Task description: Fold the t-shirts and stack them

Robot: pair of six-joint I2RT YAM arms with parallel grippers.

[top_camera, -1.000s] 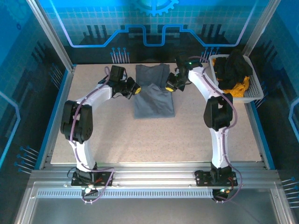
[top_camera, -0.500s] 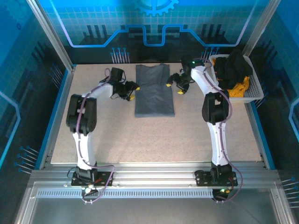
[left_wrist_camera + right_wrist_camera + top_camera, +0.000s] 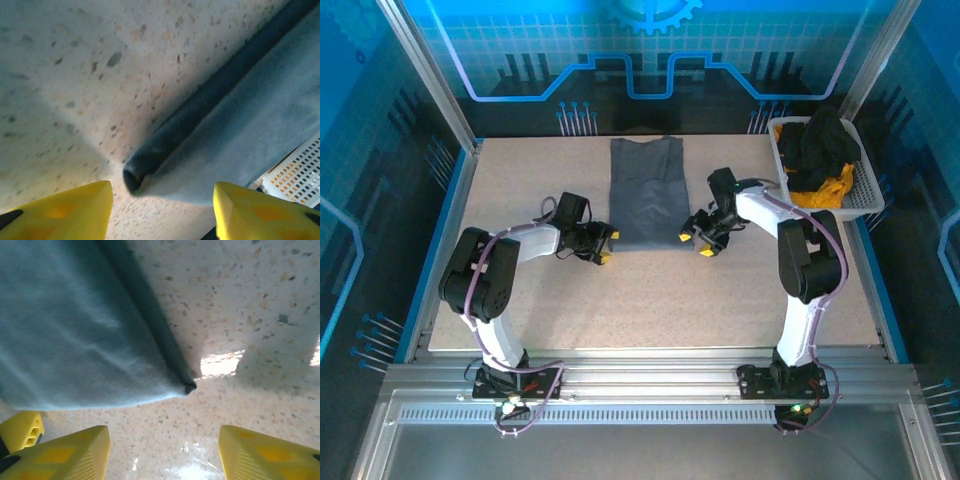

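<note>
Right, notes from the console, everything placed off the grey t-shirt (image 3: 648,195).

Table (image 3: 650,420): speckled top under the shirt, bare on both flanks.

Grey t-shirt: flat, narrowed to a long strip running away from the arm bases, sides tucked in. I read it as half-folded; the strip wants one more fold across its length, which would explain why both arms sit at its near end.

Basket (image 3: 868,205): white, well off to the right of the shirt's far end. The black shirts (image 3: 825,145) are heaped in it over an orange-yellow shirt (image 3: 825,188), not yet folded, parked there to keep the work area free.

Left gripper (image 3: 608,245): low, just beside the shirt's near left corner. Jaws apart with nothing between them; its wrist view shows the rolled corner (image 3: 135,175) just ahead, in line with the gap.

Right gripper (image 3: 694,243): mirrored at the near right corner (image 3: 187,386), jaws likewise apart and empty, the cloth point ahead of the gap, roughly centred.

Judgement: a paired pinch is being lined up, one corner each, so the hem lifts evenly. Right side may need a nudge toward the shirt.
</note>
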